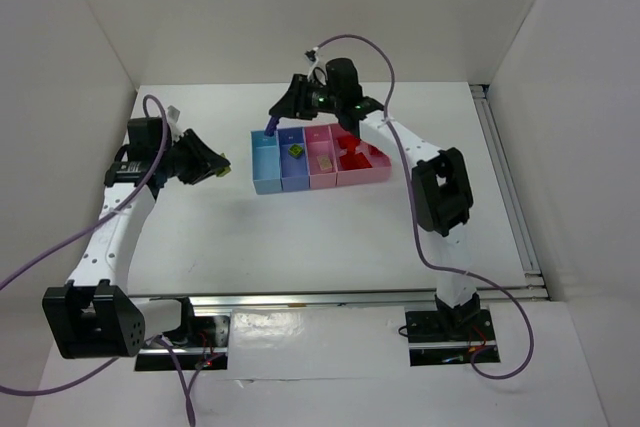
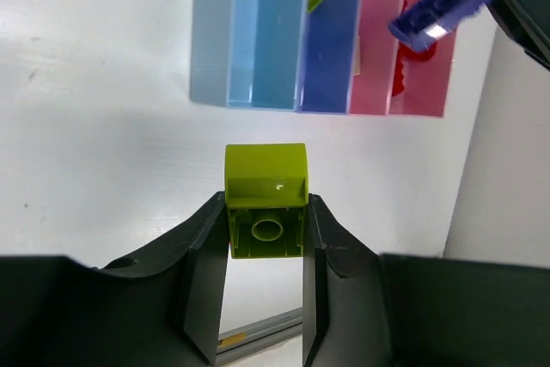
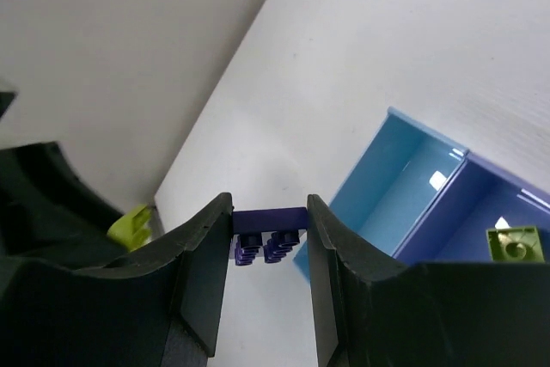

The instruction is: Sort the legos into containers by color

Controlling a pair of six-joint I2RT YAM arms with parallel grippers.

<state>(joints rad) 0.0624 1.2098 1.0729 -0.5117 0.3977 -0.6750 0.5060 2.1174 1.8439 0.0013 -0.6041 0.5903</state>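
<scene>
Walls: white panels [image 1: 300, 7] are seen on the far side, the left and the right, so the work space is closed in like a box.
Table: a white, matte surface [image 1: 300, 237] is lit evenly. A soft shadow is cast on it beside the containers.
Rails: an aluminium rail [image 1: 330, 299] is fixed along the near edge, and a second rail [image 1: 505, 187] along the right edge.
Left arm: the left arm [image 1: 115, 227] is raised over the left part of the table, and a purple cable [image 1: 60, 247] is looped beside it.
Right arm: the right arm [image 1: 440, 197] is stretched across the containers towards their far left corner.
Containers: a row of four joined open bins is placed in the far middle of the table: a light blue bin [image 1: 265, 182], a darker blue bin [image 1: 296, 179], a pink bin [image 1: 324, 180] and a wider pink bin [image 1: 365, 173].
Left gripper: the left gripper [image 2: 266, 212] is clenched on a yellow-green brick [image 2: 265, 199], held above bare table, left of the bins and apart from them.
Right gripper: the right gripper [image 3: 269, 221] is clamped on a dark blue brick [image 3: 269, 229], held in the air by the far corner of the light blue bin.
Sorted legos: red bricks [image 1: 350, 144] are lying in the wider pink bin, a peach brick [image 1: 325, 162] in the pink bin, and a second yellow-green brick [image 3: 516, 244] in the darker blue bin.
</scene>
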